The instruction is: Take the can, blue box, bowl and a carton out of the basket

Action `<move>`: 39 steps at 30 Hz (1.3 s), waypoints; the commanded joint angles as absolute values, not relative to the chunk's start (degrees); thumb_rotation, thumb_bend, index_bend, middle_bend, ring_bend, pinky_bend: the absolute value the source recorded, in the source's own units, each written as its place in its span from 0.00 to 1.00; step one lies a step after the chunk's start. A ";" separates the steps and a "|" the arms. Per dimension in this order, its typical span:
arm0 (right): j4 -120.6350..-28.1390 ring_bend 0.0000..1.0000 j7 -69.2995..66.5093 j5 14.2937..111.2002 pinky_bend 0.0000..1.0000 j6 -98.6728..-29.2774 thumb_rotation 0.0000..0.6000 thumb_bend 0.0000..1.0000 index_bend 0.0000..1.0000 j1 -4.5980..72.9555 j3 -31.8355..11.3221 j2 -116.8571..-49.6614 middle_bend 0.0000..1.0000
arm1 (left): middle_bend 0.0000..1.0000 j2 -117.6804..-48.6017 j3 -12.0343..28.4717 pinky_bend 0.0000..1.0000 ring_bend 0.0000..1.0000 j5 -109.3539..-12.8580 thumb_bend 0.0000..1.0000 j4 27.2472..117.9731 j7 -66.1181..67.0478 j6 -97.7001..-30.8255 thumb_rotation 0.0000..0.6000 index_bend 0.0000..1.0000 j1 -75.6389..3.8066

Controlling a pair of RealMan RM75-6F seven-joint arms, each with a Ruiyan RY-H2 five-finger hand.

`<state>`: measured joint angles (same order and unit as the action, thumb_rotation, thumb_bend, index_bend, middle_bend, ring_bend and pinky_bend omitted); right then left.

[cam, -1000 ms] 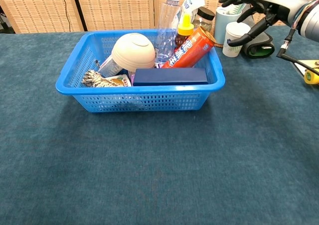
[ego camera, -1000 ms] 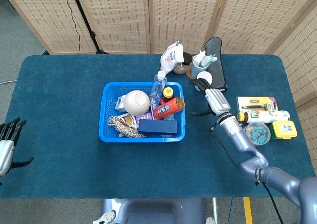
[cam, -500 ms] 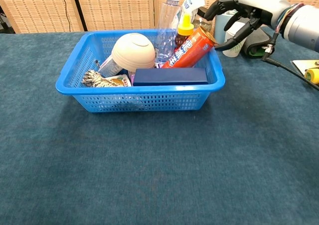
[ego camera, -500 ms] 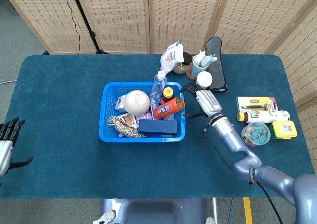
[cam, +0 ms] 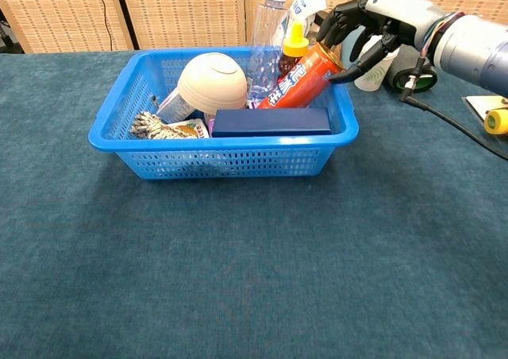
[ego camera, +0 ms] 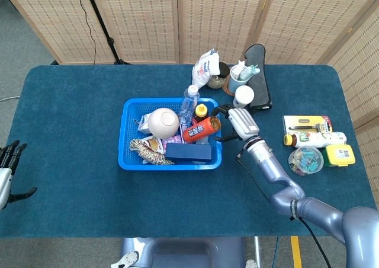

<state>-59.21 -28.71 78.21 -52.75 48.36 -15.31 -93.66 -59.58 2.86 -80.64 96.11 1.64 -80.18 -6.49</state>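
Note:
The blue basket (ego camera: 127, 139) (cam: 222, 157) holds an orange can (ego camera: 200, 129) (cam: 300, 76) leaning on its right rim. A dark blue box (ego camera: 188, 152) (cam: 271, 121) lies along the basket's front wall, and an upturned cream bowl (ego camera: 163, 123) (cam: 213, 82) sits in the middle. A small carton (ego camera: 144, 124) (cam: 171, 105) is half hidden behind the bowl. My right hand (ego camera: 234, 122) (cam: 361, 29) arches over the can's upper end with fingers closing around it. My left hand (ego camera: 6, 174) hangs open at the table's left edge.
The basket also holds a clear water bottle (ego camera: 188, 102), a yellow-capped bottle (cam: 294, 48) and a rope bundle (ego camera: 148, 151). Behind it stand a snack bag (ego camera: 205, 66), a paper cup (ego camera: 244, 96) and a black case (ego camera: 258, 72). At the right lie a bottle (ego camera: 314, 139) and a yellow box (ego camera: 339, 155).
My right hand has moved left from beside the paper cup to the can's upper end. The left hand has barely moved at the table edge.

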 commanded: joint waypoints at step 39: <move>-66.10 0.40 -27.96 74.36 0.56 -58.59 1.00 0.51 0.51 40.75 -17.79 -75.68 0.52 | 0.00 -59.40 1.93 0.00 0.00 -82.33 0.10 96.97 2.14 -80.80 1.00 0.00 -6.15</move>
